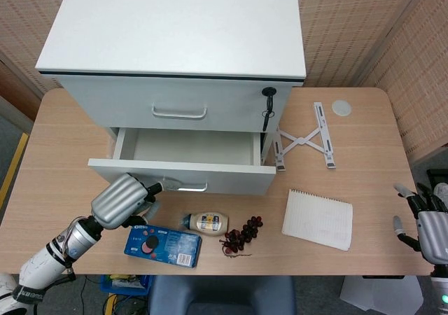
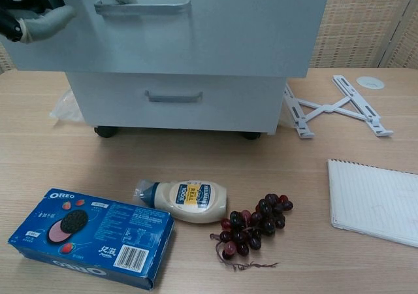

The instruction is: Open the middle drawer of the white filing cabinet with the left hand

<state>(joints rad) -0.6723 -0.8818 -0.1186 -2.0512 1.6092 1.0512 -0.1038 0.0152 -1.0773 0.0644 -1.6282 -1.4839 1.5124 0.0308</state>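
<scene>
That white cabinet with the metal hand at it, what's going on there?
A two-armed robot is opening the middle drawer of the white cabinet that sits on the table. Its left hand is at the drawer's handle, and the drawer stands partly out, showing nothing inside. The right hand waits at the table's right edge, open, holding nothing. In front of the cabinet lie a cookie box, a squeeze bottle, grapes and a notepad.
</scene>
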